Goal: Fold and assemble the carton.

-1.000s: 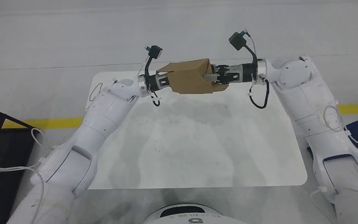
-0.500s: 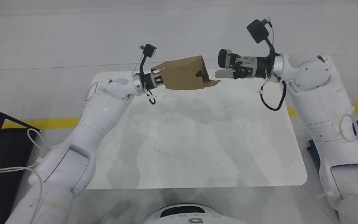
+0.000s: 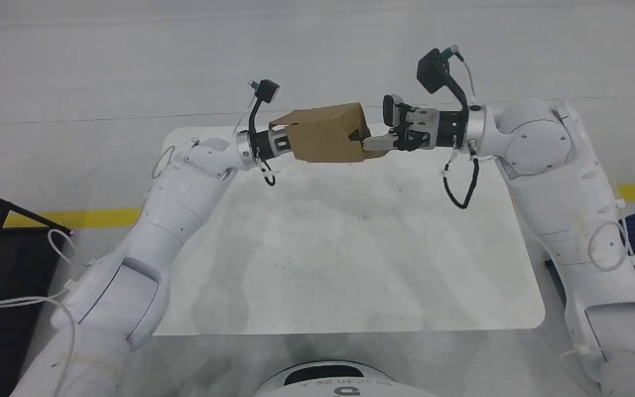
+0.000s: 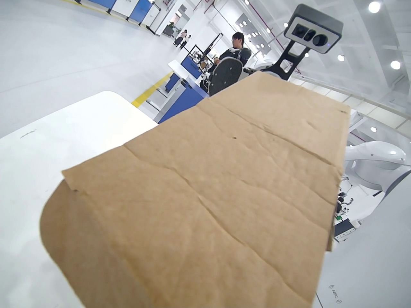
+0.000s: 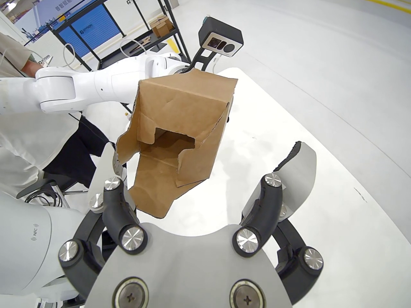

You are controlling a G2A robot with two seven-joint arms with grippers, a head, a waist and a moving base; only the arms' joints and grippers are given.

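Right hand (image 5: 205, 158): spread wide, holding nothing. Its fingers flank the open end of the carton (image 5: 179, 110). One finger (image 5: 107, 169) sits just beside the loose lower flap (image 5: 151, 203), touching or a hair off; I cannot tell which. The other finger (image 5: 300, 168) is well apart from the cardboard, out over the table. In the top view the same hand (image 3: 382, 124) faces the carton's end from the robot's right.

Left hand (image 3: 284, 145): at the opposite end, fingers mostly hidden by cardboard. I judge it clamped on the carton, since nothing else carries it.

Carton (image 3: 322, 134): in the air above the far edge of the table (image 3: 347, 258), roughly level between the two hands, resting on nothing. The body is already squared into a tube. The end toward the right hand is open, with ragged flaps partly turned inward and the hollow showing. The left wrist view shows a broad, creased panel (image 4: 205, 193).

Handling, as a judgement:
- It looks light, thin and dry, so not slippery. It is stiff across the panels but weak at the creases and torn edges.
- It would likely buckle if pinched mid-panel.
- Better to take it by a wall near a corner, or push each flap flat-on close to its fold line.
- Held at one end only, it may swing under a push, so press gently toward the left hand.
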